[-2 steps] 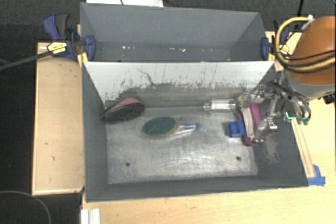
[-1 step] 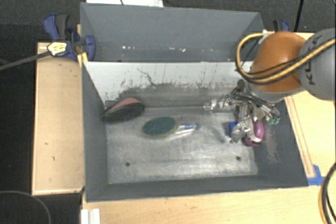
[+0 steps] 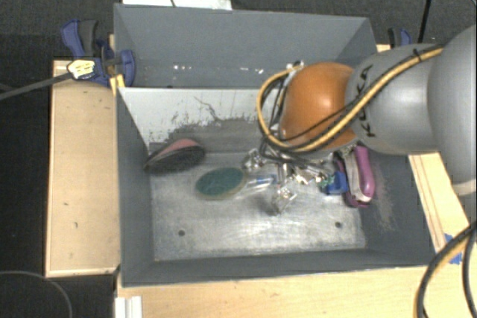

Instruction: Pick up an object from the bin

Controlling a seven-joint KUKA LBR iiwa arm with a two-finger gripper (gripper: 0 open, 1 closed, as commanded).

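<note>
Near the middle of the bin (image 3: 223, 234), somewhat toward its right half, the gripper (image 3: 279, 194) is seen lowered close to the scratched grey floor. Whether it is open or closed cannot be told (its metal parts are crowded together under the wrist), and nothing can be made out in its grasp.

Just to its left a flat green oval disc (image 3: 220, 182) is found lying on the floor, nearest of all the things. Whether the two touch cannot be told. Farther left, against the foot of the back wall, a dark brush with a reddish top (image 3: 175, 156) is laid on its side, near the disc but apart from it.

To the gripper's right a small blue thing (image 3: 335, 182) and a long purple thing (image 3: 364, 173) are set close together, partly covered by the arm (image 3: 417, 108). The wrist is capped by a rounded orange cover (image 3: 317, 108), around which yellow and black cables (image 3: 387, 78) are looped.
</note>
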